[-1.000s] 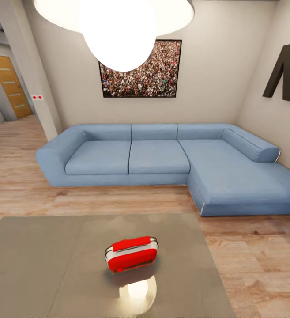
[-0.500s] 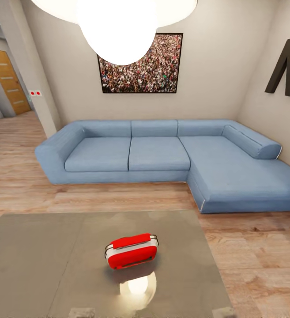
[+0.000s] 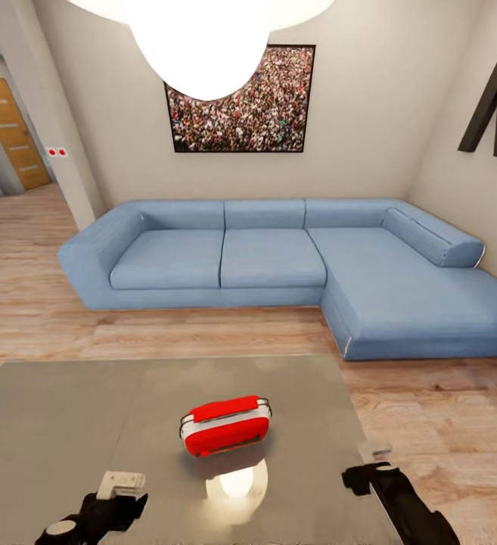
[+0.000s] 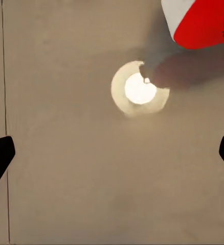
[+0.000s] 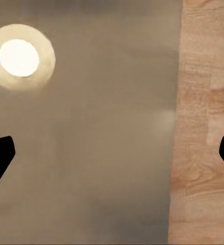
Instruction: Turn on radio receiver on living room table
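Note:
The red radio receiver [image 3: 225, 425] lies on the glossy grey table [image 3: 51, 424], near the middle of its top; its red and white corner also appears in the left wrist view [image 4: 204, 23]. Its dial face is not visible. My left gripper [image 3: 127, 496] hovers over the table to the radio's near left, and in its wrist view the left gripper [image 4: 112, 153] has its fingers spread wide over bare tabletop. My right gripper [image 3: 361, 478] is near the table's right edge, and in its wrist view the right gripper [image 5: 112, 155] is open and holds nothing.
The blue L-shaped sofa [image 3: 278, 257] stands beyond the table, under the crowd picture [image 3: 237, 102]. A white pendant lamp [image 3: 203, 38] hangs overhead and its glare shows on the tabletop [image 3: 237, 481]. Wood floor [image 5: 204, 127] borders the table's right edge.
Both arms have risen into the bottom of the head view. The camera has shifted slightly, so the whole room sits a little differently. The radio has not moved on the table.

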